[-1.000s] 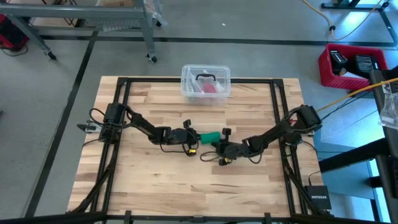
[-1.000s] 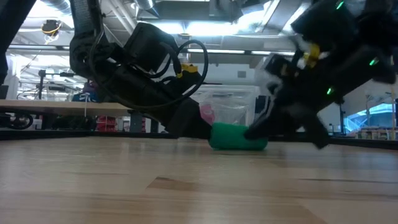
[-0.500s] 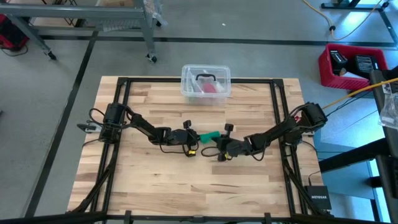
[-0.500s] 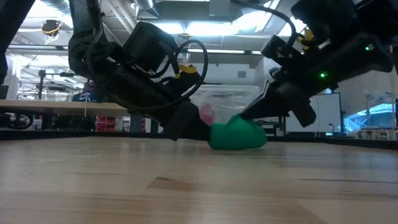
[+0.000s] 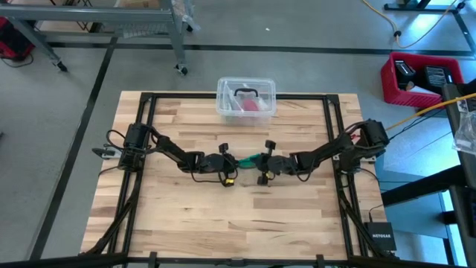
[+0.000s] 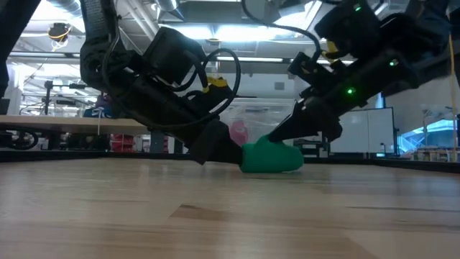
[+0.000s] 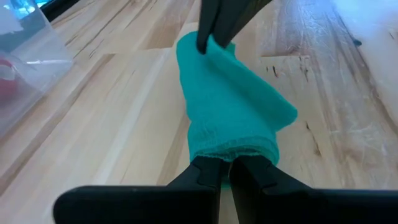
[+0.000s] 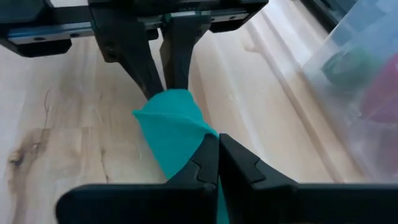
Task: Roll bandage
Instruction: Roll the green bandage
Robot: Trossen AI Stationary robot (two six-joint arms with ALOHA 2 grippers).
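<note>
The teal-green bandage is a short crumpled wad on the wooden table, near its middle. It also shows in the low view. My left gripper is at its left end and my right gripper at its right end. Both are shut on it and face each other. The left wrist view shows the bandage running away from my left fingers to the right gripper. The right wrist view shows the bandage between both grippers. My left gripper pinches the bandage's left end between its two fingers. It comes from the table's left, slanting down, in line with the bandage. The wad rests on the table. My right gripper pinches the bandage's right end between its two fingers. It comes from the table's right, slanting down. That end bunches up in several folds; the underside lies on the table.
A clear plastic tub with a pink-red item stands at the table's far edge, behind the bandage. It also shows in the low view. A red crate stands on the floor off the far right. A dark frame runs round the table.
My right gripper has moved toward the table's far edge and the bandage, swinging round until it faces my left gripper. It now holds the bandage's right end. The wad has gone from a thick, rounded roll to one bunched up at the right end. Its left end has stayed put.
</note>
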